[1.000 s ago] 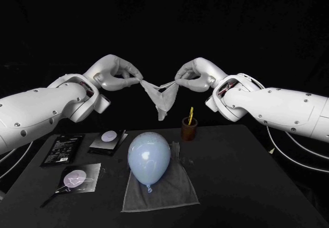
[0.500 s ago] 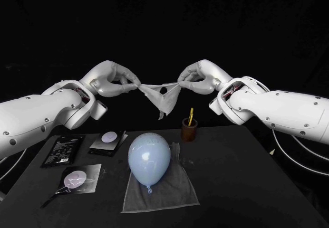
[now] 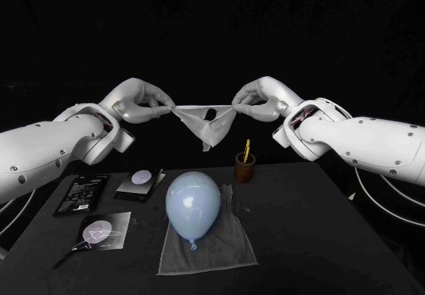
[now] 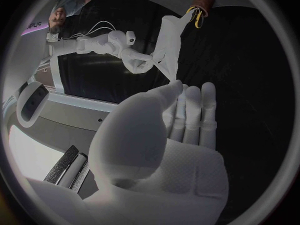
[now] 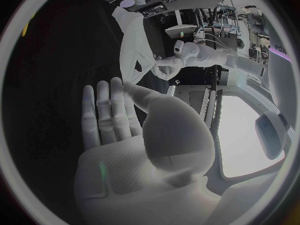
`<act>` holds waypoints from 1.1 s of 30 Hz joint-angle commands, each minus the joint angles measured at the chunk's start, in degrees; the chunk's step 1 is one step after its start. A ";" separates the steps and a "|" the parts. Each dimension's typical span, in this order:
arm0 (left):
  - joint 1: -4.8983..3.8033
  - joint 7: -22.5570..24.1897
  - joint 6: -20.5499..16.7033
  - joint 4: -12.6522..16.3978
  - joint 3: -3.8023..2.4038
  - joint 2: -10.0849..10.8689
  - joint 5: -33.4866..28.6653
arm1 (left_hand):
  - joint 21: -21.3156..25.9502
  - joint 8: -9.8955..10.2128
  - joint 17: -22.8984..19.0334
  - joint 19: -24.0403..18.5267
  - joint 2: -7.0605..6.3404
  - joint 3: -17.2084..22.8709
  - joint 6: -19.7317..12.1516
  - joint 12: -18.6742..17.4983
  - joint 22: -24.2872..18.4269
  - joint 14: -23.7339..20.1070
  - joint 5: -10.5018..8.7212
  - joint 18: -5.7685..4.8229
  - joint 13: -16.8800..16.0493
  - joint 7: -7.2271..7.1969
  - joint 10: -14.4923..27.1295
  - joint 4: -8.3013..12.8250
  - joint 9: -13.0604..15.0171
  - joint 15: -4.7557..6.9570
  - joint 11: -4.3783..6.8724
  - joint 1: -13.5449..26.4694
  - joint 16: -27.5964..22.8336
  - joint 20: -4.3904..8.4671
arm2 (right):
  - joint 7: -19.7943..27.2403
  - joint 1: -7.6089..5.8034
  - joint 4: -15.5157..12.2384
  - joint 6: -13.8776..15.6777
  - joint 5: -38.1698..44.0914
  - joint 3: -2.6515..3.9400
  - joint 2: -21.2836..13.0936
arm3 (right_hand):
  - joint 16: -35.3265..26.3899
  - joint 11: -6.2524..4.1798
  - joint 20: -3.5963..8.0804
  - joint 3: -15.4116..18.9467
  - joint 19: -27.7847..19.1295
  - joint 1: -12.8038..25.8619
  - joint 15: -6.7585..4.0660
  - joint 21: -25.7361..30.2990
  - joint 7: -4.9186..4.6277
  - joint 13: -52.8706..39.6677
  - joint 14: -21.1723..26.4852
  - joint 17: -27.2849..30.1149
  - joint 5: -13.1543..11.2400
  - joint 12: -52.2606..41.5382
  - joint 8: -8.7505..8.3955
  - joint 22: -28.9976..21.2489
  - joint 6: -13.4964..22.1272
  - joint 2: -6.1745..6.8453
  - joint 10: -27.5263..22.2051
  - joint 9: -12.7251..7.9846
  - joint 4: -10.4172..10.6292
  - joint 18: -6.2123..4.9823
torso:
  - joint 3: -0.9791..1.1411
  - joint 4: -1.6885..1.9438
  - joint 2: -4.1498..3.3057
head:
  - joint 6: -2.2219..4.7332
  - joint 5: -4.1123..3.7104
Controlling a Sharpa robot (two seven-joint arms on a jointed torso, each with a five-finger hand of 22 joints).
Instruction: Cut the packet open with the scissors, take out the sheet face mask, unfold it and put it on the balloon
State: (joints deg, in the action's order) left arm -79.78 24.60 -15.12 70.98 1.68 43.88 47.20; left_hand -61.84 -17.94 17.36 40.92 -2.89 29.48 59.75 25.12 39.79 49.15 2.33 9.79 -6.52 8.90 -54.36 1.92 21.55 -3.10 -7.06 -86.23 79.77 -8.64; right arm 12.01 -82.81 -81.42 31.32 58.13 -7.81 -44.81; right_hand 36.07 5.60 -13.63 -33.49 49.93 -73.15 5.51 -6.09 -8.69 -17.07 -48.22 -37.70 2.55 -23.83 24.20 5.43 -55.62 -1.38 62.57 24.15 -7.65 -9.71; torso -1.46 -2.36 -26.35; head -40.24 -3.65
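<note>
Left hand (image 3: 142,104) and right hand (image 3: 257,101), each pinching the sheet face mask (image 3: 206,126), have drawn apart; top edge taut, unfolding underway.

Head camera looks down; facing wrist cameras share the mask (image 4: 167,40).

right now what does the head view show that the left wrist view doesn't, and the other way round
Head view alone: the pale blue balloon lying on a grey towel, with packets on the table beside it. Left wrist view alone: a person in the background. Both: the sheet face mask held between the left hand and the right hand, and the brown cup.
</note>
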 commanded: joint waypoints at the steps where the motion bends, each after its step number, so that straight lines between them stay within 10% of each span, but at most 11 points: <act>1: -0.03 1.48 -1.88 -0.95 -0.07 -0.25 0.15 | -0.37 -0.32 -0.02 -0.09 0.56 0.04 0.03 -0.21 0.09 -0.08 0.37 0.69 -0.04 0.52 0.35 0.28 0.19 -0.22 0.19 0.03 0.16 -0.13 | 0.15 -0.03 0.22 1.05 2.11 0.07 -0.07 | 0.20 0.06 -0.10 -0.06 0.37 -0.45 -0.07 -0.24 0.04 -0.09 -0.33 0.03 0.21 -0.27 0.80 0.06 -0.48 -0.13 -0.39 5.58 0.01 -0.93 | -0.02 0.03 -0.09 | 0.07 -0.01; 33: -0.07 1.62 -3.39 -3.30 -0.11 -3.32 -2.37 | -0.36 -0.44 -0.09 -0.06 0.51 0.32 -0.94 -0.94 -0.01 0.06 0.39 0.68 0.25 1.03 0.92 0.12 1.04 -0.48 -0.20 0.54 0.10 -0.31 | 0.05 -1.99 2.62 0.62 2.44 0.20 3.61 | 0.23 0.04 -0.06 -0.03 0.45 -0.56 -0.11 -0.32 0.04 -0.16 -0.43 0.13 0.21 -0.40 0.86 0.11 -0.46 -0.10 -0.41 5.61 0.00 -0.93 | -0.01 0.07 0.06 | 0.95 -0.27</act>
State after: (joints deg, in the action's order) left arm -79.80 26.36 -19.04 67.38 1.63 40.67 46.11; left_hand -62.06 -18.18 17.33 40.95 -2.72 29.63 59.14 24.40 39.80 49.15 2.33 9.75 -6.35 9.74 -53.73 2.08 22.33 -3.10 -7.27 -86.06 79.77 -8.61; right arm 11.93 -84.70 -78.79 31.82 60.96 -7.69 -41.34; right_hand 36.06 5.65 -13.64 -33.48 49.93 -73.28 5.52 -6.09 -8.61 -17.17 -48.21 -37.61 2.57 -24.07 24.20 5.46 -55.70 -1.51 62.63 24.15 -7.66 -9.65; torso -1.48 -2.29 -26.29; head -39.48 -3.83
